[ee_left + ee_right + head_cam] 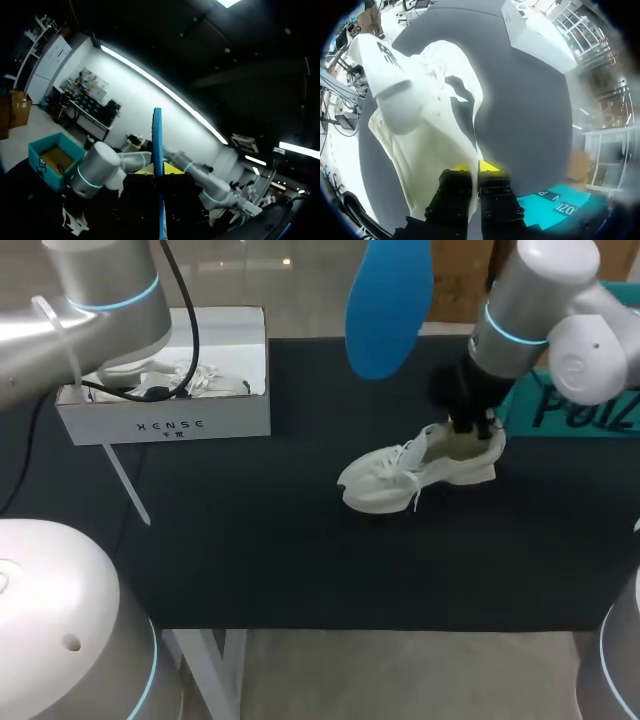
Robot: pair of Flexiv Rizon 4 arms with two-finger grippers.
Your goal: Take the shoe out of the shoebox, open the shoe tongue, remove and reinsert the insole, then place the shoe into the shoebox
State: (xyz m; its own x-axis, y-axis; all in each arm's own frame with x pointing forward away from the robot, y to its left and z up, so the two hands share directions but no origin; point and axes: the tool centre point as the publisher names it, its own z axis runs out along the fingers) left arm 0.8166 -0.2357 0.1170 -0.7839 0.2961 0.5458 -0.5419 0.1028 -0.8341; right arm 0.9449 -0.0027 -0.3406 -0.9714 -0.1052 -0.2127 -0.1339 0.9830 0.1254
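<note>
A white shoe lies on its sole on the black mat, toe toward my left. My right gripper comes down on the shoe's heel. In the right wrist view this gripper is shut on the rim of the shoe at the heel opening. The blue insole hangs high above the table, out of the shoe. In the left wrist view my left gripper is shut on the insole, seen edge-on. The white shoebox stands at the back left.
A second white shoe lies inside the shoebox, under my left arm. A teal box stands at the mat's right edge, close behind my right arm. A thin white strap hangs in front of the shoebox.
</note>
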